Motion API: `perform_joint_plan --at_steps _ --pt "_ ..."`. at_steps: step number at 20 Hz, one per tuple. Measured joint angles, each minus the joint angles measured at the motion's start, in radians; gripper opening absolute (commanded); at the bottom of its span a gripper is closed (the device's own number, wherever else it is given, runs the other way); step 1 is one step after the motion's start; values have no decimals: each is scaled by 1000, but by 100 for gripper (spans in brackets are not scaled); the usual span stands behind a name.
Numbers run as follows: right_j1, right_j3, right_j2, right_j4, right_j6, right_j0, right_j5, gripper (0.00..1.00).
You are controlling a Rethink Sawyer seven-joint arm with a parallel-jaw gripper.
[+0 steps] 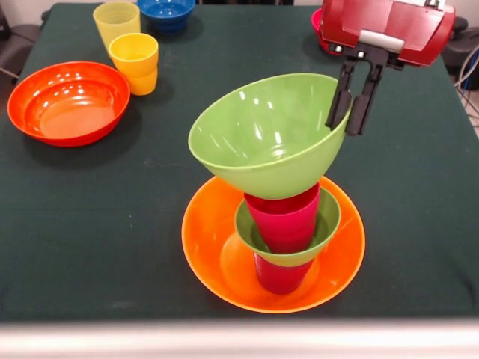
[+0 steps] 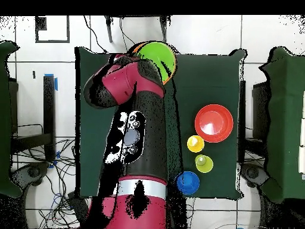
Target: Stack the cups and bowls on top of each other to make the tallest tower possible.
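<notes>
the wide shallow orange-red bowl sits well to the left of the tower, glossy and round on the dark green cloth. behind it stand a pale yellow cup and a yellow-orange cup, smooth tapered tumblers just beside each other, and a small blue bowl lies further back. the tower rises from the large yellow-orange bowl: a dark reddish cup at its centre, a small green bowl on that, a red-pink cup in it. on top rests the large green bowl, shiny, tilted towards the left. the gripper has its two black fingers closed over that bowl's right rim.
</notes>
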Motion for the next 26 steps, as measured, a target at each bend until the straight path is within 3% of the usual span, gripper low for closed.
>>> perform_joint_plan --at_steps 26 --pt "10 -18 0 0 0 0 30 0"
